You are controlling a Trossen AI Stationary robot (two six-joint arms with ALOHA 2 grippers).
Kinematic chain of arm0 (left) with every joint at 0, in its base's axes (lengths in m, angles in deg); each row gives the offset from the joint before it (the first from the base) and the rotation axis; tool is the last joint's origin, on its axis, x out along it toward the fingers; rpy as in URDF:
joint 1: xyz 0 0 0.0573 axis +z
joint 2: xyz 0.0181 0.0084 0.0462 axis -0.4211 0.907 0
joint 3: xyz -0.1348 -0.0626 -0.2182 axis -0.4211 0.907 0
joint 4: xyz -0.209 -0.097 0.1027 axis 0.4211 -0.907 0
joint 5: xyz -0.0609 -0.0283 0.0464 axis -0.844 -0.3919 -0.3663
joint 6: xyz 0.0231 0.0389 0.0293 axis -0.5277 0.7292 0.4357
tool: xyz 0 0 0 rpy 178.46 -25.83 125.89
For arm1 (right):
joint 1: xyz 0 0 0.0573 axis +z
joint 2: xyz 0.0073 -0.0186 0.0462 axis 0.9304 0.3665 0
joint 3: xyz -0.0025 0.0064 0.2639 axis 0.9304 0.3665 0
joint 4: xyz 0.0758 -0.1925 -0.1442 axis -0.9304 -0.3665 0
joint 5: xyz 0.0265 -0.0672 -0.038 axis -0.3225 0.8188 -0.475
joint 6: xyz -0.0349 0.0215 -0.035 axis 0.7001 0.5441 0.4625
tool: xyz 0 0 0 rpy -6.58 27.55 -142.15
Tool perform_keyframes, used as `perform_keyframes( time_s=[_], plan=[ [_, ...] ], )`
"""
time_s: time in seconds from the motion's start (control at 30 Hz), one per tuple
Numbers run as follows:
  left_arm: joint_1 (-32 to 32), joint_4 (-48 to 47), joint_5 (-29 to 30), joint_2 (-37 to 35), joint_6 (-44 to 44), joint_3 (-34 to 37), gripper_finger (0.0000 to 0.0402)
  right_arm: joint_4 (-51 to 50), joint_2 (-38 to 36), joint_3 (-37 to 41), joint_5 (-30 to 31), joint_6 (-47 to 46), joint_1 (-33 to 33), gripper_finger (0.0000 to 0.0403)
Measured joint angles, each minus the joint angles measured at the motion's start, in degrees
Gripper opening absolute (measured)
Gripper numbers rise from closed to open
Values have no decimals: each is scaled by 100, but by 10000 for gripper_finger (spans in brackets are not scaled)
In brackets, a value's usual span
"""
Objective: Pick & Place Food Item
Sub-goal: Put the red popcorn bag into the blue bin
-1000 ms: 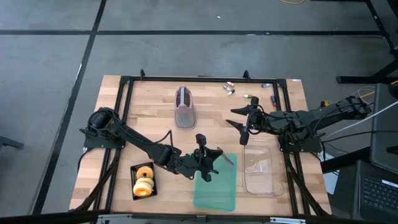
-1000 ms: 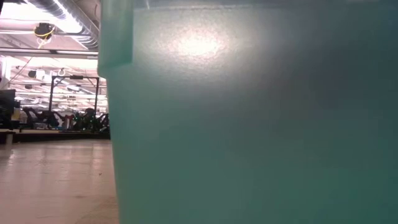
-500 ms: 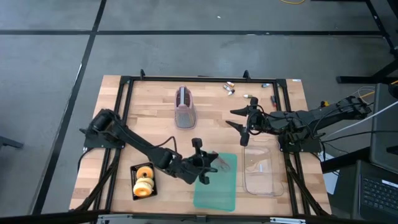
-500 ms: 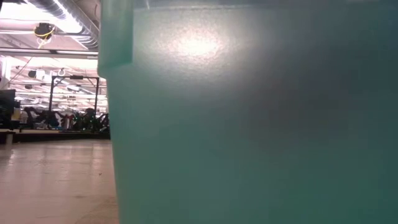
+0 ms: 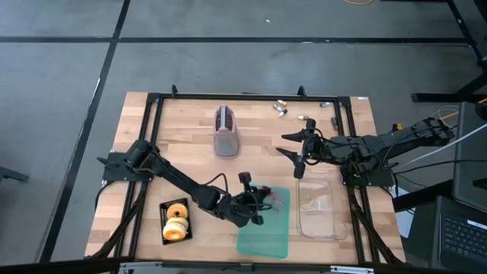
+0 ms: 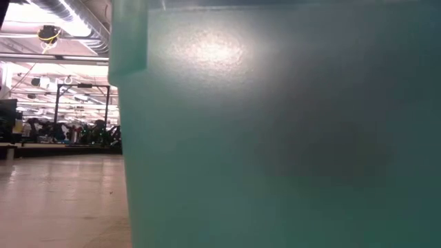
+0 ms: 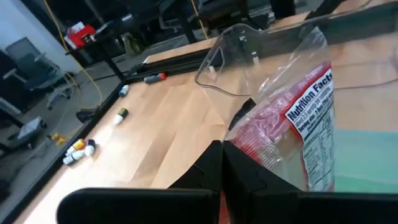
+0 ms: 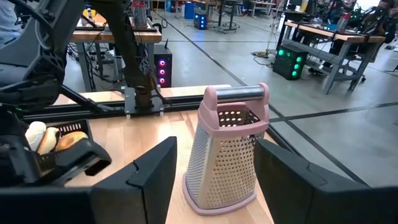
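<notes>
A clear plastic bag (image 5: pixel 275 199) of red food with a Nutrition Facts label (image 7: pixel 311 118) sits over the far right corner of a teal tray (image 5: pixel 263 232). My left gripper (image 5: pixel 257 204) is shut on the bag; its fingers show in the left wrist view (image 7: pixel 221 163). My right gripper (image 5: pixel 296 157) is open and empty, above the table beyond the far end of a clear container (image 5: pixel 318 205). In the low view the teal tray (image 6: pixel 275 138) fills the picture and hides both grippers. My left gripper pinches the clear bag at its edge (image 7: pixel 244 122) between its two shut fingers. The fingers come about level from the table's left. The bag stands up past the fingertips over the teal tray (image 7: pixel 367 155); whether its lower end touches the tray I cannot tell.
A black tray with round bread pieces (image 5: pixel 176 221) lies near the front left. A pink grater (image 5: pixel 226 131) stands at the far middle and shows in the right wrist view (image 8: pixel 227 149). Small loose items (image 5: pixel 281 109) lie at the far right.
My left gripper has moved down and turned, still shut. The bag has come with it and now shows red over the teal tray's far right corner.
</notes>
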Motion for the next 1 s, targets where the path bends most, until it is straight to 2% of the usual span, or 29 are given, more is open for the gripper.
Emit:
perform_keyframes(
  time_s=[0.17,0.4,0.53,0.83,1.0],
  plan=[
    [-105,118,-77,39,-178,3,1,-2,1,0,0,0,1,212],
    [-253,52,-828,53,-554,15,14,-1,-2,0,1,-27,1,212],
    [-248,79,-926,50,-793,1,57,0,0,0,2,-90,0,212],
    [-216,113,-1007,-130,-505,-10,177,-2,-1,0,-112,-111,0,212],
    [-247,152,-1170,-517,-285,-12,221,-2,-2,0,-172,-111,1,212]
  ],
)
